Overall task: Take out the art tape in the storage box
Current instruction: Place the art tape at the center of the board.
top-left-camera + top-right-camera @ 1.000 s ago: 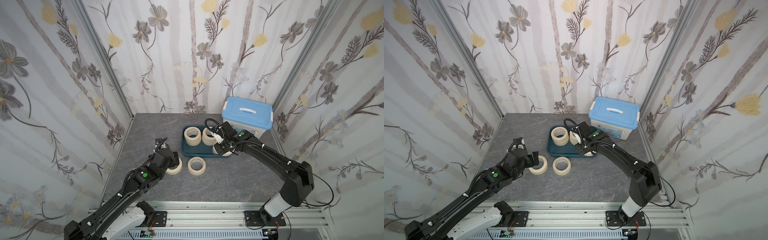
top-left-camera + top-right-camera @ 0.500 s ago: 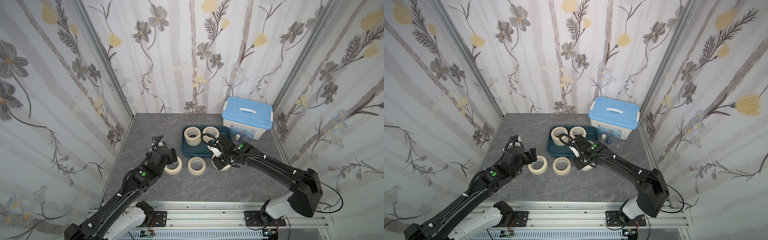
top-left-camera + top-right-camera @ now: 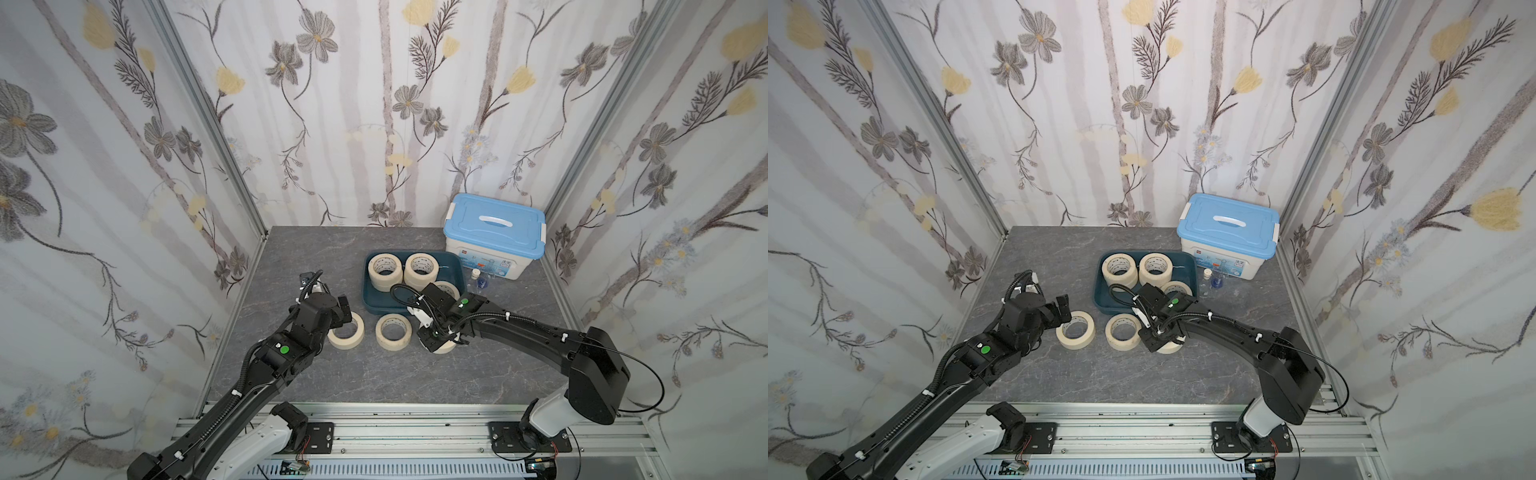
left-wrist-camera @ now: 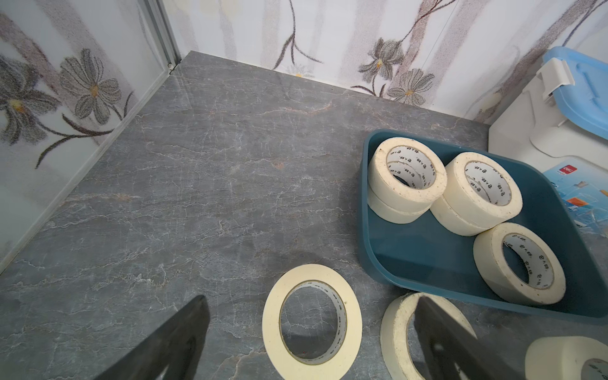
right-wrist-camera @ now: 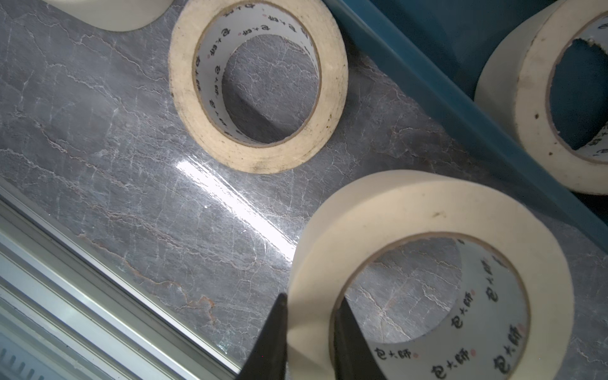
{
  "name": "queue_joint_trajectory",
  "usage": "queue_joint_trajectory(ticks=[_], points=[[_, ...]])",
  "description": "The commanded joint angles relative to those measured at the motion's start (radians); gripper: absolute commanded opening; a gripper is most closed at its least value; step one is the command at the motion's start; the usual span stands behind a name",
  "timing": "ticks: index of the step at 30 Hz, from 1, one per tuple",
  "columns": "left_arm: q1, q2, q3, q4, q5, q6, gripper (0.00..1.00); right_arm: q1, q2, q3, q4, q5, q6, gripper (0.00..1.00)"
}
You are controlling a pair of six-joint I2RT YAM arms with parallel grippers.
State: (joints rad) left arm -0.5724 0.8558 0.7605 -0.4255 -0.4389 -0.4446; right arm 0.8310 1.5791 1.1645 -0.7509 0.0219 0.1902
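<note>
The right gripper [image 5: 311, 342] pinches the wall of a tape roll [image 5: 427, 210], one finger inside the ring, one outside, low over the table [image 3: 332, 257] just in front of the box [image 3: 367, 286]. The left gripper [image 4: 312, 316] hangs spread wide over a second roll [image 3: 360, 333] lying flat, and a third roll [image 3: 380, 333] lies flat between those two. Five more rolls [image 4: 381, 177] sit in the box: two stacks of two at its far end, one single [image 4: 487, 263] nearer the arms
</note>
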Motion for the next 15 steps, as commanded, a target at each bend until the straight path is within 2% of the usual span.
queue_joint_trajectory(ticks=[1,15], points=[[0.004,-0.003,0.000,-0.002,0.002,-0.001,1.00,0.001,0.015,-0.007,0.043,-0.002,0.007,0.18],[0.009,-0.036,-0.018,-0.022,-0.007,-0.022,1.00,-0.004,0.109,-0.007,0.099,0.067,-0.049,0.18]])
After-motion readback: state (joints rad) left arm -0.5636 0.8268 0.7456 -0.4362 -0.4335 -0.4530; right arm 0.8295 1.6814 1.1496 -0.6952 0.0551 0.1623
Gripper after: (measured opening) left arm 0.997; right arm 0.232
